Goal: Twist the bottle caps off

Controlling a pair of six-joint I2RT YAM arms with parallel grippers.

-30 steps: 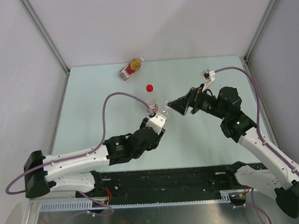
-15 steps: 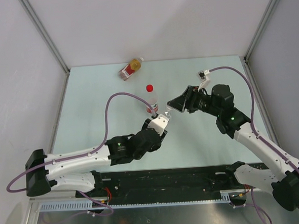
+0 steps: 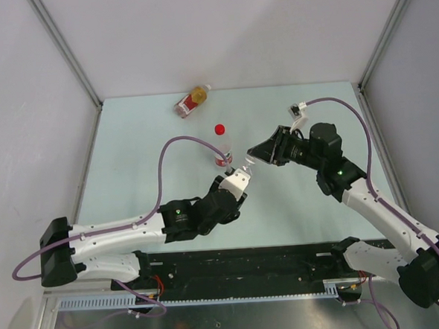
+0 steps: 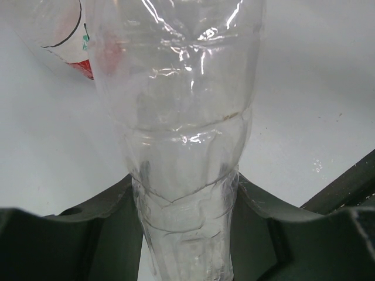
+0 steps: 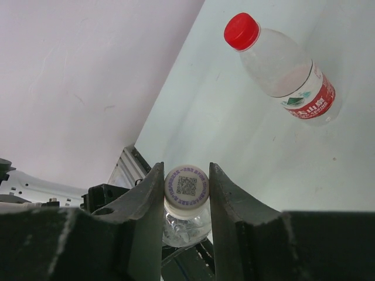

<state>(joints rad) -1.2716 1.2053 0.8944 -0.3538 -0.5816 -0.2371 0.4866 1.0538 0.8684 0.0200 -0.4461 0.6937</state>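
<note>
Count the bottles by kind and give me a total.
Labelled clear bottle: 1
Plain clear bottle: 1, held by left hand, right hand gripping its white cap
Amber bottle: 1
Total: 3

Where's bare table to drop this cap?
Bare: left side of the table, between the amber bottle and the left arm; also the far strip between that bottle and the right gripper. Crowded mid-table: the red-capped bottle stands beside the clear bottle in the left gripper.
</note>
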